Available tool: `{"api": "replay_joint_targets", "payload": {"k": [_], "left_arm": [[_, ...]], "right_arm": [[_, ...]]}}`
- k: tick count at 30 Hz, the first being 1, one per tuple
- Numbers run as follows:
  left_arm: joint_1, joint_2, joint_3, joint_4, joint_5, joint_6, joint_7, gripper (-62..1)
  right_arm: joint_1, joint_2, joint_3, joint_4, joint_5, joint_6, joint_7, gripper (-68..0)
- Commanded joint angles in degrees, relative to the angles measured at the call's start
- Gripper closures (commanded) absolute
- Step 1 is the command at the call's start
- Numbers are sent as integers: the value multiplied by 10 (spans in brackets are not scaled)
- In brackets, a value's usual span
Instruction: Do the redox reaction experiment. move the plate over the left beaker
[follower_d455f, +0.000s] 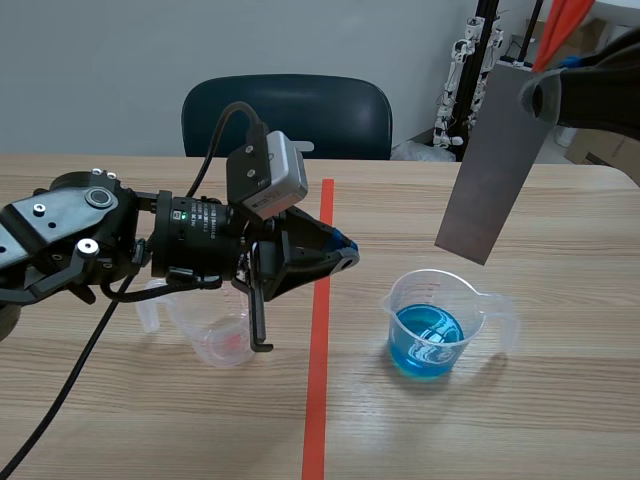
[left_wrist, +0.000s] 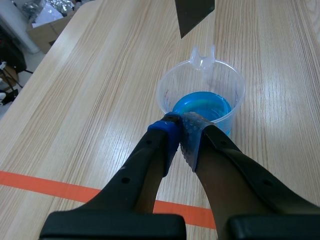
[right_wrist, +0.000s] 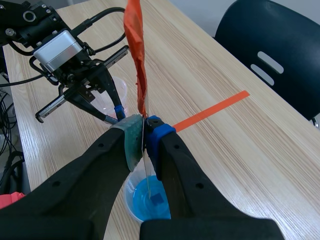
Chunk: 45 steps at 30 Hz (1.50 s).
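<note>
My right pincer (right_wrist: 144, 125) is pressed on the upper edge of the plate (follower_d455f: 495, 165), a thin grey sheet that hangs tilted in the air above the blue beaker (follower_d455f: 435, 325), its lower corner over the far rim of this beaker and not touching it. I judge the plate to be stiff and light, probably metal, with smooth faces that can slide between my soft pads. Only a narrow strip of it is held, so it can swing or turn in the pinch if I carry it with a jerk. The hold at the top edge seems right to me, because the lower part must be free to go down into a liquid. The left beaker (follower_d455f: 215, 335), a clear plastic cup with a little pale liquid, stands well to the left of the blue beaker, beyond the tape line (follower_d455f: 318, 330). My left pincer (left_wrist: 181, 131) is closed on nothing, its pads touching, and it hovers also left of the blue beaker, it seems partly above the left beaker, so the plate may knock it on the way
</note>
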<state>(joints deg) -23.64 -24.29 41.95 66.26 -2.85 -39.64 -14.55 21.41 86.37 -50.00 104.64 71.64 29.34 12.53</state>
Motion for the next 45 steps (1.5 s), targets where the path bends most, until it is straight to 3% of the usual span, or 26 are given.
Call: {"api": "replay_joint_targets", "payload": {"k": [1, 23, 29, 36, 45], "left_arm": [[-2, 0, -2, 6, -8, -2, -6, -26], [0, -12, -4, 6, -17, -2, -11, -25], [13, -53, -8, 6, -70, -2, -47, -25], [91, -124, -55, 45, -71, -2, -132, -25], [269, -195, -185, 108, -70, -2, -230, -25]], "right_arm": [[13, 7, 10, 4, 10, 0, 9, -6], [13, 7, 10, 4, 10, 0, 11, -6], [13, 7, 10, 4, 10, 0, 13, -6], [13, 4, 10, 4, 10, 0, 13, -6], [13, -23, 13, 4, 9, 0, -4, -6]]}}
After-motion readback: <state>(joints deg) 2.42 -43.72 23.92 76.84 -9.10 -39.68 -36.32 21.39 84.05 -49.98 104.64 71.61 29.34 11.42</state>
